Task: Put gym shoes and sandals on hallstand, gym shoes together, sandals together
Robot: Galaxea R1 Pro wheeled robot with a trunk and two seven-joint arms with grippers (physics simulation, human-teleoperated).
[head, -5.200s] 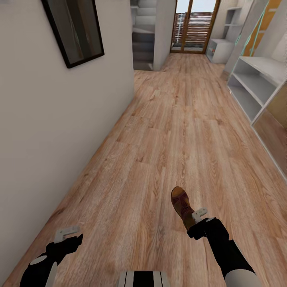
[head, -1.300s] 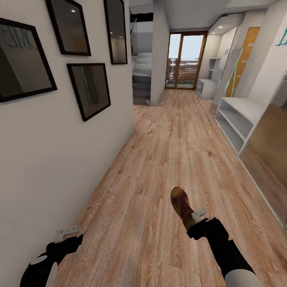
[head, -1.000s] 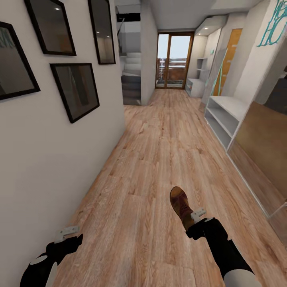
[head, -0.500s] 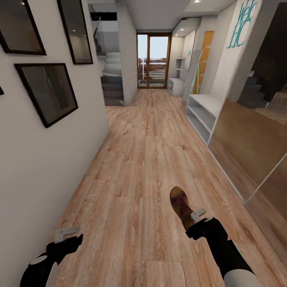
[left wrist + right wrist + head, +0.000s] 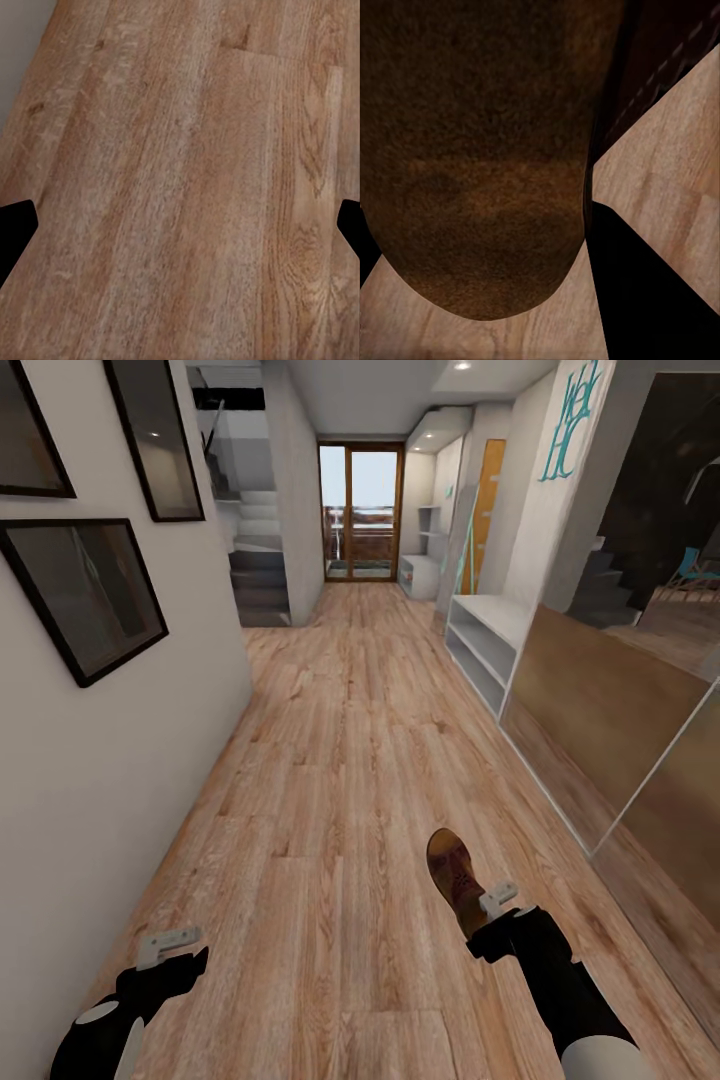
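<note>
Wood-plank corridor floor [image 5: 350, 760] runs toward a glass door [image 5: 362, 510] at the far end; 3 dark framed pictures [image 5: 85, 595] on the wall at left, mirror panel [image 5: 610, 730] and a low white shelf unit [image 5: 485, 645] w/ teal lettering at right. Right gripper [image 5: 490, 910] pinches 1 brown shoe [image 5: 455, 875], held above the planks, its heel end hidden by the fingers. Left gripper [image 5: 170, 948] holds nothing, fingers spread apart. Far shelving too small to make out.

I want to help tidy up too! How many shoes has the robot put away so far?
No shoe shows on a rack yet. The right gripper is carrying one brown shoe above the wood floor, and the left gripper is open and empty. A white shelf unit stands along the right wall ahead. The shoe must still be set down, and no other shoes show here.
</note>
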